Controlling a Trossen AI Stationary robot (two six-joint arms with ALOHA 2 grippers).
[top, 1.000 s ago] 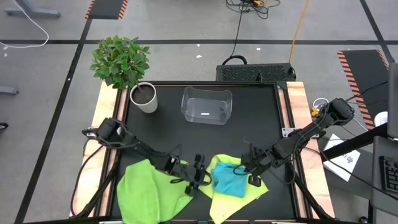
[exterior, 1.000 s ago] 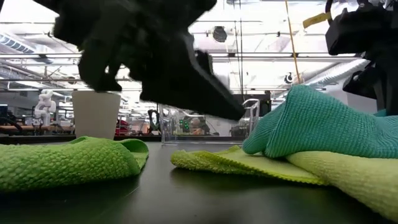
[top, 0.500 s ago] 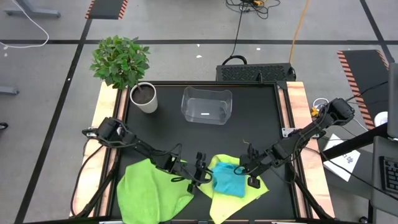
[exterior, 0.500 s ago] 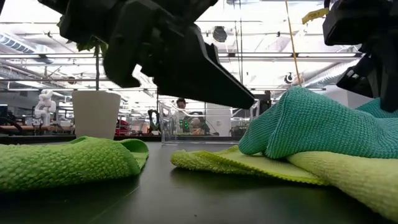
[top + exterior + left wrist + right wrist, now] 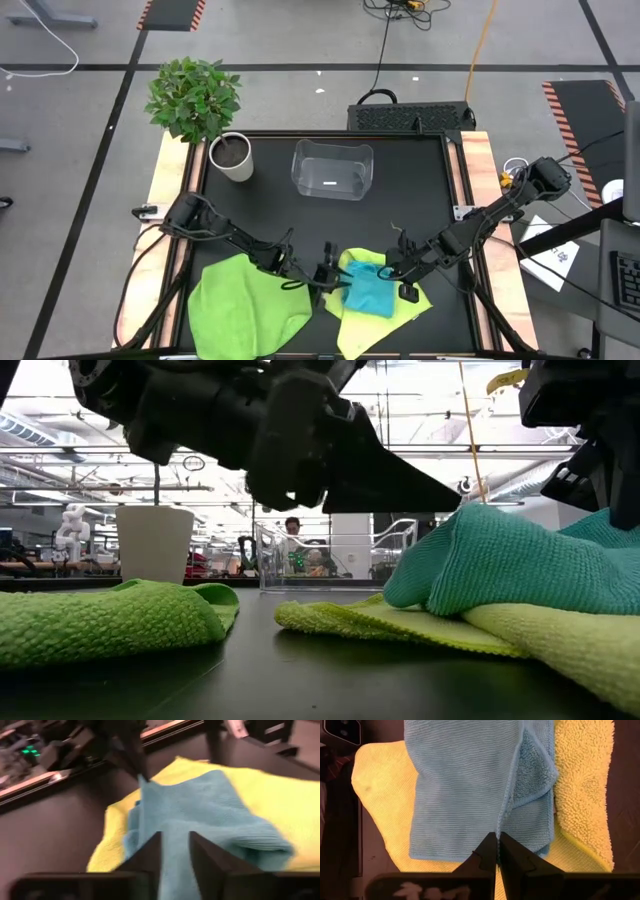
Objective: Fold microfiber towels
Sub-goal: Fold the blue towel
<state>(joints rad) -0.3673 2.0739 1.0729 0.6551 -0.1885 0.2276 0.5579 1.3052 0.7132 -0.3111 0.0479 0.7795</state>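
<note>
A turquoise towel (image 5: 368, 292) lies partly folded on a pale yellow-green towel (image 5: 390, 312) spread flat near the table's front edge. A bright green towel (image 5: 245, 305) lies flat to their left. My left gripper (image 5: 333, 279) is at the turquoise towel's left edge, its fingers still part open. My right gripper (image 5: 388, 272) is shut on the same towel at its far right side. In the low view the turquoise towel (image 5: 520, 560) humps up between the two grippers. My left gripper has the turquoise towel's left edge (image 5: 175, 827) between its two fingers (image 5: 150, 855), coming in nearly level from the table's left. How many layers are between them cannot be told. The rest of the towel lies on the yellow-green towel. My right gripper pinches the turquoise towel's hemmed edge (image 5: 501, 822) between its shut fingertips, slanting down from the table's right. A folded-over flap lies beside that edge. The towel rises a little at the fingers and otherwise rests on the yellow-green towel (image 5: 580, 795).
A clear plastic bin (image 5: 332, 168) stands at the table's far middle, and a white pot with a leafy plant (image 5: 232, 157) at the far left. Bare black tabletop (image 5: 300, 225) lies between them and the towels.
My left gripper has gone toward the table's right, up to the turquoise towel's left edge, tipping its fingers as it went, and its fingers have drawn closer together over the cloth. The towels have stayed where they were.
</note>
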